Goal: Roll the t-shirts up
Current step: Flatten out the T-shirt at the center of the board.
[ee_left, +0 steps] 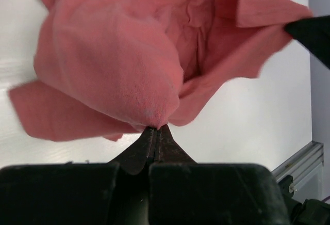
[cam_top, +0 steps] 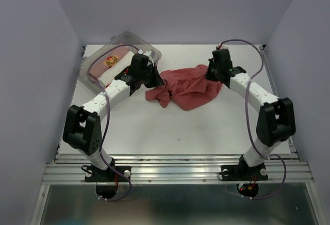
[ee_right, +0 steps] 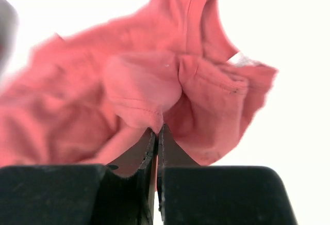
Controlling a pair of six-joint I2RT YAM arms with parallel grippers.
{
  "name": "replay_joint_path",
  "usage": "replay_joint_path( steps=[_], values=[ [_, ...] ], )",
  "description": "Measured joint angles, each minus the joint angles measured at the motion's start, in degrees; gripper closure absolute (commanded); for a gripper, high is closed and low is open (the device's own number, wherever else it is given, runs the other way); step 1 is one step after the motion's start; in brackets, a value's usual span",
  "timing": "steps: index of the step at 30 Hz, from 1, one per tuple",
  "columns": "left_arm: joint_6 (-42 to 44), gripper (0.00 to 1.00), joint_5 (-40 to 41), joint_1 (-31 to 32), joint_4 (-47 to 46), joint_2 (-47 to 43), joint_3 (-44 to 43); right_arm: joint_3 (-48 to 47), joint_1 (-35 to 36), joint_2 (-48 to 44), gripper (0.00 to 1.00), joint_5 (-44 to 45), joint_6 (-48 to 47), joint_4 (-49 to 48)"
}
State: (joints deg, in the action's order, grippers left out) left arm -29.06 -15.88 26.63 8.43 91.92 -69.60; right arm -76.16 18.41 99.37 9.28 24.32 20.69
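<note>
A crumpled brick-red t-shirt (cam_top: 186, 88) hangs bunched over the middle of the white table, held at both ends. My left gripper (cam_top: 154, 79) is shut on its left edge; the left wrist view shows the cloth (ee_left: 113, 65) pinched at my closed tips (ee_left: 156, 130). At the shirt's right edge my right gripper (cam_top: 212, 75) is shut on a hemmed fold (ee_right: 149, 93), tips (ee_right: 157, 131) pressed together. Collar and tag show at the upper right of the right wrist view. A pale pink rolled t-shirt with a yellow-red print (cam_top: 109, 61) lies in the tub.
A clear plastic tub (cam_top: 149, 50) stands tilted at the back left, just behind my left gripper. Grey walls enclose the table on three sides. An aluminium rail (cam_top: 175, 171) runs along the near edge by the arm bases.
</note>
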Motion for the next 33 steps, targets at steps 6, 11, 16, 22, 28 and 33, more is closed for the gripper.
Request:
replay_joint_path(
  steps=[6, 11, 16, 22, 28, 33],
  values=[
    [2.71, 1.0, 2.58, -0.11, 6.4, 0.07, -14.45, -5.29, -4.42, -17.84, 0.99, 5.75, -0.17, 1.84],
    [4.42, 1.0, 3.89, -0.61, 9.53, 0.17, -28.87, -15.91, -5.97, -25.66, 0.99, 11.65, -1.36, 2.69],
    [5.7, 1.0, 4.11, -1.77, 10.4, 0.09, -39.65, -19.47, -5.86, -32.39, 0.99, 15.98, -2.82, 5.99],
    [6.54, 1.0, 3.96, -2.03, 11.58, 0.5, -41.66, -11.76, -5.7, -43.78, 0.99, 21.44, -2.32, 11.45],
    [6.93, 0.85, 1.49, -1.9, 10.32, 12.46, -48.65, 9.01, -5.68, -54.23, 0.88, 25.64, 5.01, 16.2],
    [8.44, 0.1, 3.85, -1.86, 14.62, 31.98, -63.3, 27.43, -5.68, -57.57, 0.54, 20.68, 15.85, 20.94]
  ],
)
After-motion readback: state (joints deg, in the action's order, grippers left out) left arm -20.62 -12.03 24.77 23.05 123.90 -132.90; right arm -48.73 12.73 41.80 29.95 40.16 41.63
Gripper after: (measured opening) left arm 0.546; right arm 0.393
